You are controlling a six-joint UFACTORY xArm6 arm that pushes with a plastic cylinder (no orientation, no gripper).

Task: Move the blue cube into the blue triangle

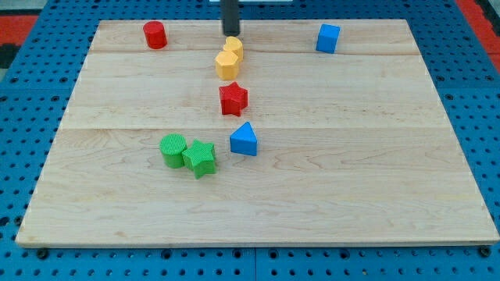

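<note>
The blue cube [328,37] sits near the view's top right of the wooden board [375,172]. The blue triangle [244,140] lies near the board's middle, well below and left of the cube. My tip [231,33] is at the view's top centre, just above the two yellow blocks and far left of the blue cube. It touches neither blue block.
Two yellow blocks [228,58] stand touching just below my tip. A red star [233,99] lies between them and the blue triangle. A red cylinder [155,35] is at the top left. A green cylinder [173,150] and green star [201,158] sit left of the triangle.
</note>
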